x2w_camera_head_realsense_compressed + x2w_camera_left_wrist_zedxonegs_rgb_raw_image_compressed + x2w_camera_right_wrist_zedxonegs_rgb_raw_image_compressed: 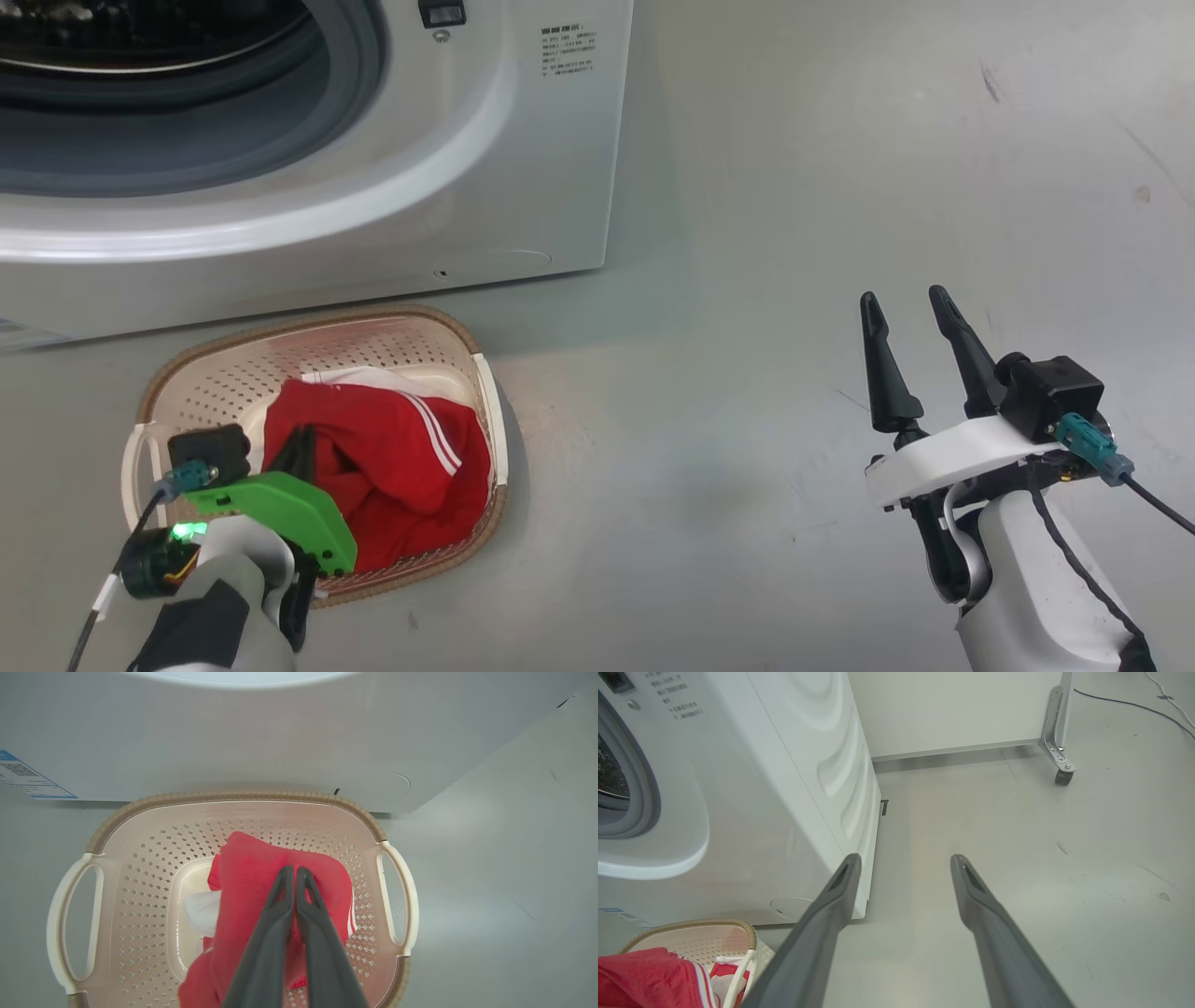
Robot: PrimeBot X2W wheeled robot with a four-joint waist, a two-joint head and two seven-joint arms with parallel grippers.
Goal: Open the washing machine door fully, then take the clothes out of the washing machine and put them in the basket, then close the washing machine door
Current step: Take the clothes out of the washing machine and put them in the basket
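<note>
The left gripper (294, 871) was pinched shut on the clothes (247, 868), which lay in the basket (233, 797) before the washing machine (523, 187); the right gripper (904, 297) stood fully open, holding nothing.

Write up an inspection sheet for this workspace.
Surface: grey floor, scuffed.
Job's things: washing machine with drum mouth open; basket on floor before it; clothes inside basket.
Clutter: nothing seen.
Grippers: left gripper in basket, jaws shut on clothes; right gripper open, empty, above floor.
Cables: dark cable along floor in right wrist view; lead at right wrist.
Surroundings: white panel on castor beyond machine.
</note>
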